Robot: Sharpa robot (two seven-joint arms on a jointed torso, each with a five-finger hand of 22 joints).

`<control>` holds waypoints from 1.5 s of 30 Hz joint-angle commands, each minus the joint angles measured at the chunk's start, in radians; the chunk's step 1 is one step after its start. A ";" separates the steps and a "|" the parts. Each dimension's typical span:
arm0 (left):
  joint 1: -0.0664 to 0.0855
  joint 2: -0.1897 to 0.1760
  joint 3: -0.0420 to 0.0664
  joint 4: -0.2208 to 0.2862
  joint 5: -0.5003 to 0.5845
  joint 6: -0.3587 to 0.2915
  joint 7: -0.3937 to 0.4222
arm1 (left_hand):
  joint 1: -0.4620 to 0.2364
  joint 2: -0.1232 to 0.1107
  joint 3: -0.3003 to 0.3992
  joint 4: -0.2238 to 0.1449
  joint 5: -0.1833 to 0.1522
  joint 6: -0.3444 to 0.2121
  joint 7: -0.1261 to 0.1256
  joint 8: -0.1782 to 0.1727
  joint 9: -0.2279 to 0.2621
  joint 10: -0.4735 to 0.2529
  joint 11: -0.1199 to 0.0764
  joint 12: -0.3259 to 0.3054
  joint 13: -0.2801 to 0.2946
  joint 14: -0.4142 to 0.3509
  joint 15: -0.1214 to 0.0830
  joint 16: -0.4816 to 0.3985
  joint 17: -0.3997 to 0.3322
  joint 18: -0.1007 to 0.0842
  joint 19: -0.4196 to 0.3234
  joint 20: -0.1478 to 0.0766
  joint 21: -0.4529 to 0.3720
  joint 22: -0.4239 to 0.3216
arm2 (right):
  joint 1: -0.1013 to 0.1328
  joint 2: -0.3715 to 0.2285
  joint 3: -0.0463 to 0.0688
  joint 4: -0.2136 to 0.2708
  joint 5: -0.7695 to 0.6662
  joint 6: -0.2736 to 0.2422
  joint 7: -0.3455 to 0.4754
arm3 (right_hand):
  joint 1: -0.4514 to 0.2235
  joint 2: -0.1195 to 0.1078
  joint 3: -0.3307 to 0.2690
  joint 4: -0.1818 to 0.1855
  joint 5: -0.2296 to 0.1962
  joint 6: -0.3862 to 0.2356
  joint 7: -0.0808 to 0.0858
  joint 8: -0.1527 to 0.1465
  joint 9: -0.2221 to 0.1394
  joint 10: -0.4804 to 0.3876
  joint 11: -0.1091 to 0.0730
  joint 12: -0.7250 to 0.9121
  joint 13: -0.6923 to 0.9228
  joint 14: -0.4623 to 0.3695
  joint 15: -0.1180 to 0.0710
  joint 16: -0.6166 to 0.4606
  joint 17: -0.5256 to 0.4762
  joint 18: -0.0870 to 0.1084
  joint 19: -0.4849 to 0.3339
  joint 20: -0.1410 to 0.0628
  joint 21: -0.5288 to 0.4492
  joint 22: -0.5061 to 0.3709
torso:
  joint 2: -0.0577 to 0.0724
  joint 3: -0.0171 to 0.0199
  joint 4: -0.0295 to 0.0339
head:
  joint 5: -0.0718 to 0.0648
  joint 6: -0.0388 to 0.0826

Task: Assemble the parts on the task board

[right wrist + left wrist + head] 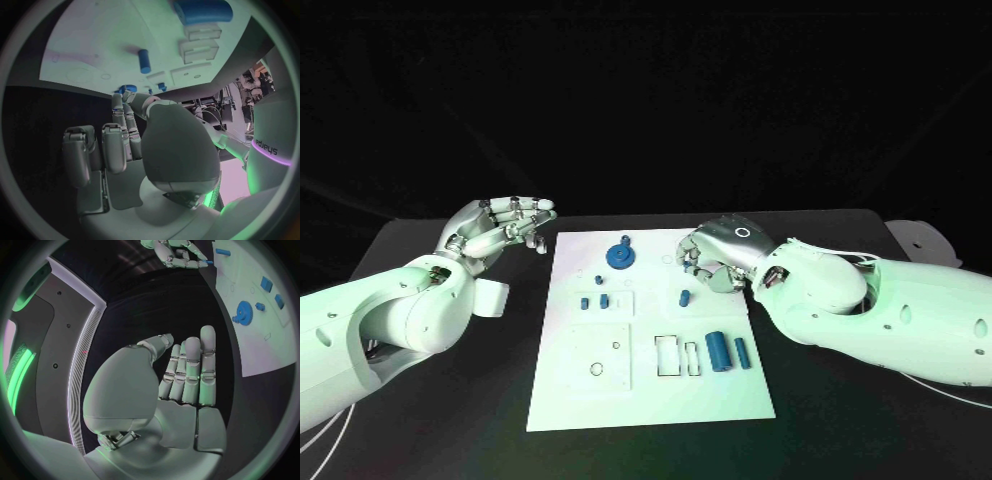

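You are looking at two white arms with smooth, rounded shells — each dotted with small dark screw holes — flanking the white task board. The left hand and right hand are white and silver, many-fingered, their joints ridged and metallic. A ring mark sits on the right hand's silver back. Thin white cables trail along both forearms — on the sides away from the board.

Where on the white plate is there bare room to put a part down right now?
The white task board is bare along its near edge, below the rectangular cut-outs and two blue cylinders. It is crowded at the far end, round the blue gear, beside the right hand.
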 commanded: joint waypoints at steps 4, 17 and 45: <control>-0.002 0.008 0.000 -0.002 0.010 -0.001 0.006 | 0.006 -0.002 -0.001 -0.003 0.005 -0.009 0.002 0.000 -0.001 -0.009 -0.002 0.004 0.000 -0.008 0.002 -0.005 -0.001 0.005 0.000 0.006 -0.003 -0.001 | -0.014 0.035 0.001 0.066 0.014 -0.062 0.021 | -0.005 0.002 0.002 -0.007 -0.001 0.004 -0.001 0.004 0.001 0.015 -0.009 -0.002 0.001 0.063 -0.006 -0.002 0.079 -0.005 0.091 -0.008 0.001 0.248 | -0.002 -0.0003 0.0037 | 0.043 -0.002; -0.003 0.020 -0.002 -0.003 0.013 -0.006 0.006 | 0.006 -0.002 -0.001 -0.004 0.005 -0.010 0.002 0.000 -0.002 -0.010 -0.001 0.005 0.000 -0.008 0.003 -0.005 -0.002 0.005 0.000 0.007 -0.004 -0.001 | -0.097 0.133 -0.001 0.068 0.041 -0.131 0.061 | -0.004 0.001 0.004 -0.012 0.002 0.002 0.000 0.003 0.002 0.015 -0.009 -0.004 0.002 0.063 -0.006 -0.002 0.079 -0.005 0.090 -0.008 -0.001 0.247 | -0.002 -0.0054 0.0025 | 0.151 -0.029; -0.002 0.026 -0.002 0.002 0.013 -0.008 0.005 | 0.005 -0.002 -0.001 -0.004 0.005 -0.012 0.003 0.000 -0.002 -0.014 -0.001 0.007 0.001 -0.010 0.004 -0.005 -0.002 0.005 -0.001 0.008 -0.004 -0.002 | -0.216 0.226 -0.009 -0.067 0.031 -0.148 0.086 | -0.007 0.000 0.004 -0.015 0.003 0.000 0.002 0.002 0.002 0.014 -0.007 -0.007 0.002 0.063 -0.005 -0.002 0.078 -0.004 0.089 -0.008 -0.004 0.246 | -0.002 -0.0054 0.0018 | 0.204 -0.071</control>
